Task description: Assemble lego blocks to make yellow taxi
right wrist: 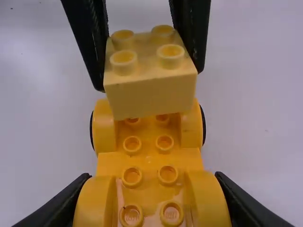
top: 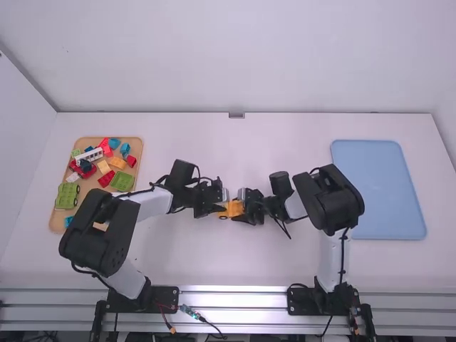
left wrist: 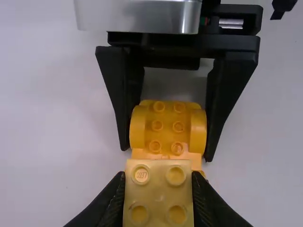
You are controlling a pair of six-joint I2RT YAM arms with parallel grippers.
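In the high view my left gripper (top: 219, 209) and right gripper (top: 242, 209) face each other around the yellow car base (top: 232, 209) near the table's middle. The left wrist view has my left gripper (left wrist: 158, 194) shut on a pale yellow block (left wrist: 159, 208) with studs on top. In the right wrist view this block (right wrist: 150, 92) is slightly tilted, over the far end of the yellow car base (right wrist: 150, 163). My right gripper (right wrist: 151, 208) is shut on the near end of the base, its fingers at the fenders' sides.
A wooden tray (top: 136, 146) of mixed coloured blocks lies at the left, with a green plate piece (top: 122, 181) in it. At the right a blue tray (top: 385, 189) lies beyond the right arm's elbow.
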